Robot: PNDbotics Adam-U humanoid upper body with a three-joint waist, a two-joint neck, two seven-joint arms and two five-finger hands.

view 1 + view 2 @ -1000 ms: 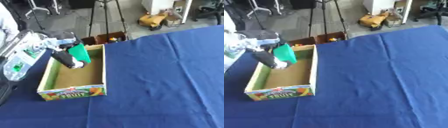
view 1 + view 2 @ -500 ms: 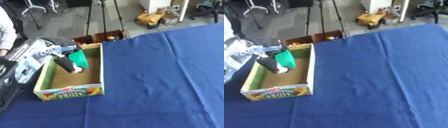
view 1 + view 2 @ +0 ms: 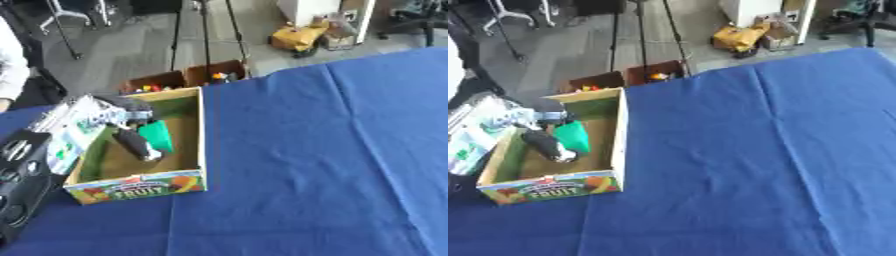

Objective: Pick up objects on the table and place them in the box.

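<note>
Table (image 3: 332,150): covered with a blue cloth, filling most of the view, right part bare.

Box (image 3: 197,130): open cardboard carton with a fruit label on the near wall, standing on the left part of the table, brown floor showing inside.

Left hand (image 3: 133,142): black, reaching in over the left wall of the box, down inside it, fingers curled round a green object. Silver and white arm parts just left of the box rim.

Green object (image 3: 157,136): small, tapered, bright green, held inside the box just right of the left hand, toward the far half. Contact with the box floor cannot be told.

Right hand: not seen in either view.

Black part of the left arm: at the left edge of the view.

Small open cartons (image 3: 188,79): on the floor just beyond the far table edge, holding small coloured items, too small to make out.

Yellow item (image 3: 297,37): on the floor farther off, right of the tripod legs (image 3: 206,30).
</note>
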